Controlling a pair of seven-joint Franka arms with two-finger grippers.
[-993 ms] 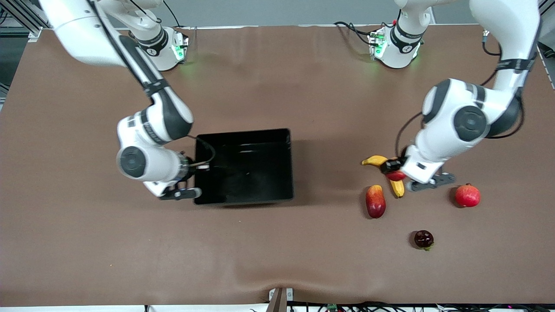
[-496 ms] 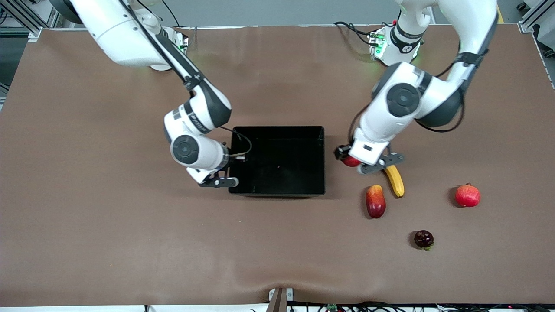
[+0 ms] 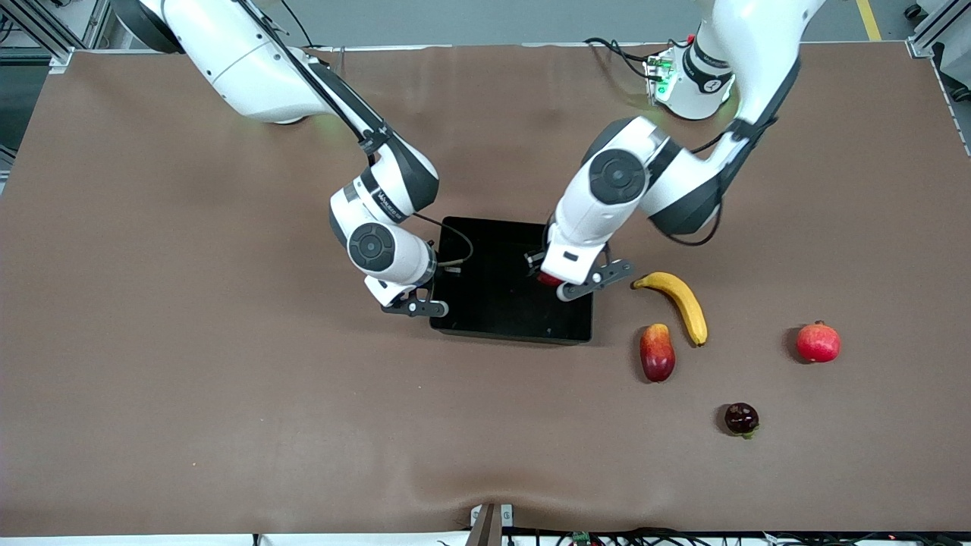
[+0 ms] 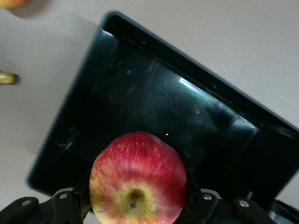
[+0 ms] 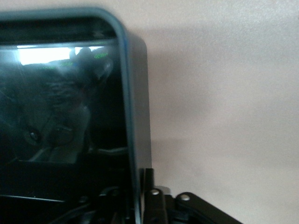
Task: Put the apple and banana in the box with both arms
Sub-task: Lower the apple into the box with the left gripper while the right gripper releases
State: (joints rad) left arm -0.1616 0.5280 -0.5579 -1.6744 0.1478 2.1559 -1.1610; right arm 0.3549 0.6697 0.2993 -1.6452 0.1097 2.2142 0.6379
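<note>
Box (image 3: 501,303) has slid toward the left arm's end since the earlier frame, and the left gripper (image 3: 548,279) has carried the apple (image 4: 138,179) from beside the banana (image 3: 677,299) to over the box. Left gripper is clamped on the apple. Right gripper (image 3: 425,303) sits at the box rim (image 5: 128,116), can't tell if open or gripping. Banana lies on the table (image 3: 227,417) beside the box. No readable labels.

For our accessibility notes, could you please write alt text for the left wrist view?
The left gripper holds a small round red apple with yellowish patches over a shallow glossy black plastic box on the brown table.
</note>
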